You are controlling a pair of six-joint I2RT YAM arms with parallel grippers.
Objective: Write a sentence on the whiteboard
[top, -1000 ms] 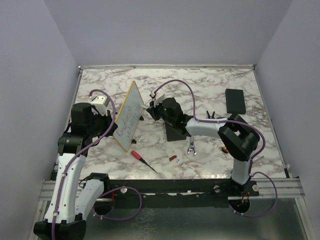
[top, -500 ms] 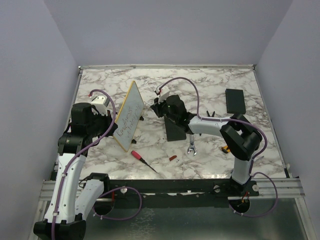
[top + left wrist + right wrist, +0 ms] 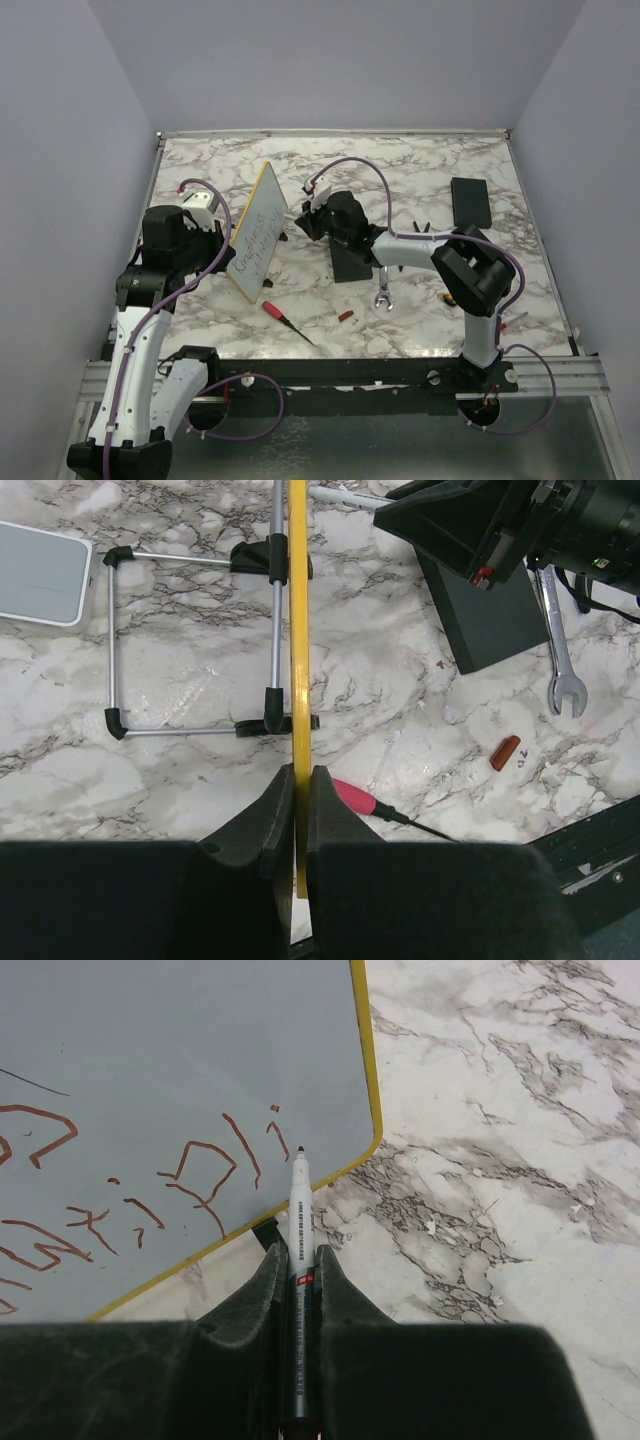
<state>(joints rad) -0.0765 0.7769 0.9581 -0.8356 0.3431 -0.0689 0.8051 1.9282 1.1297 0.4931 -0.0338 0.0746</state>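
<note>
- gripping the whiteboard point(image 3: 257, 232) by its yellow frame, your left claw point(image 3: 297, 775) is pinched narrow on the edge, with one finger on each side of the frame.
- the whiteboard stands on edge on the table point(image 3: 420, 170), tilted, its written face turned toward your right arm.
- the sentence point(image 3: 190, 1185) runs in thin reddish-brown strokes across that face. in the top view it shows as two short lines, too small to read.
- your right claw point(image 3: 298, 1252) is closed around a marker point(image 3: 298, 1205), which sticks straight out between the fingers toward the whiteboard.
- the marker's dark tip lies over the face just inside the whiteboard's rounded corner, right beside the last strokes. you cannot tell whether it touches.
- a wire stand point(image 3: 255, 558) lies flat on the whiteboard's back side, its black clips just beside the frame.
- a grey pad point(image 3: 40, 573) lies past the stand, farther from the whiteboard's back.
- a black block point(image 3: 490, 630) sits on the whiteboard's written side, under your right arm.
- a wrench point(image 3: 558, 670) lies just past the block, away from the whiteboard.
- a screwdriver point(image 3: 352, 797) with a red handle lies near the whiteboard's near end, its handle close to your left claw's fingers.
- a small red piece point(image 3: 506, 752) lies between the screwdriver and the wrench.
- a black slab point(image 3: 470, 201) lies well apart from the whiteboard, beyond your right arm.
</note>
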